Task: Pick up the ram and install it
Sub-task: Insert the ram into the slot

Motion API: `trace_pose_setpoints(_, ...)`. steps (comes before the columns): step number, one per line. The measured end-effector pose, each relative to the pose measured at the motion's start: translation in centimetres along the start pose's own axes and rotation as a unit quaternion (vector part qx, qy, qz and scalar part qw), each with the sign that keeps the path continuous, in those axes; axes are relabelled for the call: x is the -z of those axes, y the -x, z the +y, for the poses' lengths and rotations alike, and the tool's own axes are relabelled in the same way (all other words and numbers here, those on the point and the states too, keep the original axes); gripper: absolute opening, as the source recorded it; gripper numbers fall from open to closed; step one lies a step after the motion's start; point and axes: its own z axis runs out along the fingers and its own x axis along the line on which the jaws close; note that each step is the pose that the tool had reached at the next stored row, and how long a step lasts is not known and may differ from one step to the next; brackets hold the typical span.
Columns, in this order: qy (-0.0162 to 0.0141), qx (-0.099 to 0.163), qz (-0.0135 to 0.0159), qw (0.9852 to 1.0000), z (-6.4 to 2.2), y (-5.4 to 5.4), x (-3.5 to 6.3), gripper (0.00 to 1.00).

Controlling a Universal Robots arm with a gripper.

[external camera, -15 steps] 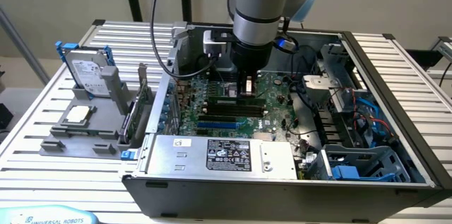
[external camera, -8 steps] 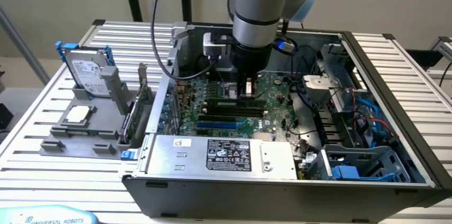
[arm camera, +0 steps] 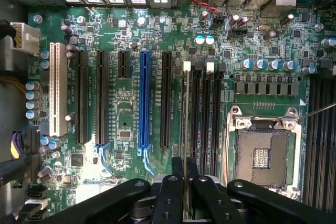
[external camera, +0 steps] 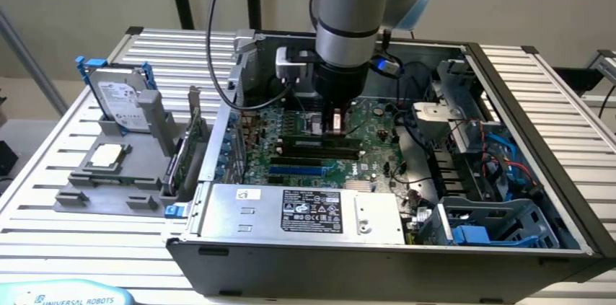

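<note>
- We see the gripper [external camera: 335, 130] lowered inside the open computer case [external camera: 539, 103], just above the motherboard [external camera: 371, 114].
- From the wrist view, the gripper [arm camera: 185, 182] has its fingers closed together on the ram [arm camera: 186, 129], which we see edge-on as a thin pale line.
- The ram stands upright over the black memory slots [arm camera: 203, 114], lined up with the one that has a white latch [arm camera: 187, 66] at its far end; we cannot tell whether it is seated in the slot or only touching it.
- Just beside these slots on one side sits the open processor socket [arm camera: 261, 156], and on the other a black expansion slot [arm camera: 166, 98] and a blue slot [arm camera: 144, 103].
- A white slot [arm camera: 58, 95] lies further off, near the board's edge.
- In the exterior view, the power supply [external camera: 298, 211] lies at the near side of the case, and blue cables [external camera: 495, 164] run along the exterior view's right.
- Outside the case, on the exterior view's left, a grey holder [external camera: 106, 189] carries a hard drive [external camera: 125, 103], a square silver processor [external camera: 106, 155] and an upright expansion card [external camera: 187, 146], well apart from the gripper.
</note>
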Motion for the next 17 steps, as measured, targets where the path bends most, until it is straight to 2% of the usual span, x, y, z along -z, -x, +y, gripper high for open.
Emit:
trace_pose_setpoints(7,0.0003,-0.008,0.0039,1.0,-0.01,0.23,-0.43,0.14)
trace_pose_setpoints(17,0.0003,-0.008,0.0047,1.0,-0.01,0.25,-0.79,0.14)
